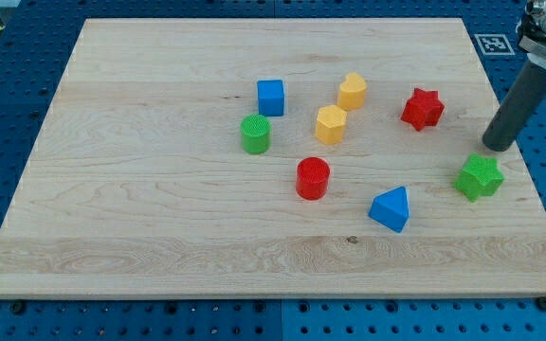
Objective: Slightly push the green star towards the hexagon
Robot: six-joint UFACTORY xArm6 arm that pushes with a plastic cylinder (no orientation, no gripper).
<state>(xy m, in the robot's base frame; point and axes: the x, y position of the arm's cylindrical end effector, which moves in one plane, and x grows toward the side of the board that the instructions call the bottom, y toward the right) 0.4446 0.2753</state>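
Note:
The green star (480, 177) lies near the board's right edge. My tip (499, 148) stands just above it in the view, slightly to its right, close to it but with a small gap. The yellow hexagon (330, 124) sits near the middle of the board, to the left of and above the star. A second yellow block (353, 91), rounded at one end, lies just up and right of the hexagon. The red star (423, 109) lies between the hexagon and my tip.
A blue cube (271, 98) and a green cylinder (255, 134) sit left of the hexagon. A red cylinder (313, 178) and a blue triangle (391, 208) lie below it. The wooden board (112, 208) rests on a blue perforated table.

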